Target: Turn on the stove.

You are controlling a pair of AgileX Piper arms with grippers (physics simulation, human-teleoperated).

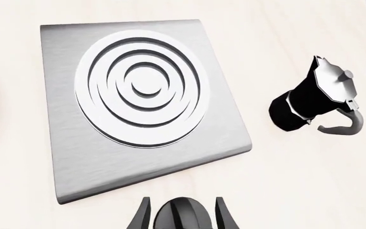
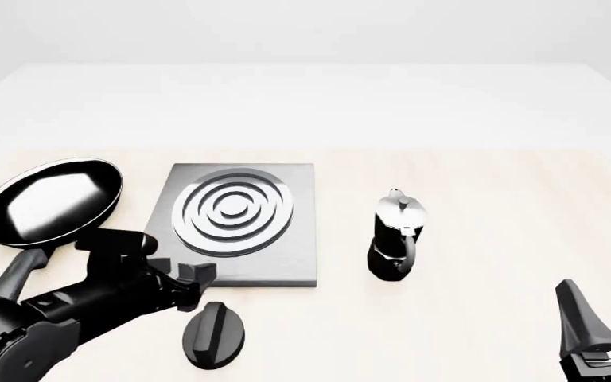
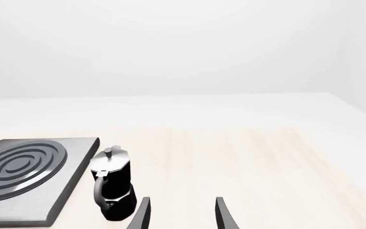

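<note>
Black ridged knob (image 2: 214,335) sits on the bench just before the stove (image 2: 236,225) — rigid, I'd pinch its ridge. Left gripper (image 1: 181,214) hovers above it, jaws open, empty — right gripper (image 2: 603,317) likewise.

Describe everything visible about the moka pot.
The moka pot is small and faceted, with a glossy black lower body, a silvery lid topped by a little knob, and a curved grey handle. It stands upright on the pale wooden table, lid shut, just right of the stove with a gap between them. Nothing touches it; the right gripper sits well to its right.
</note>
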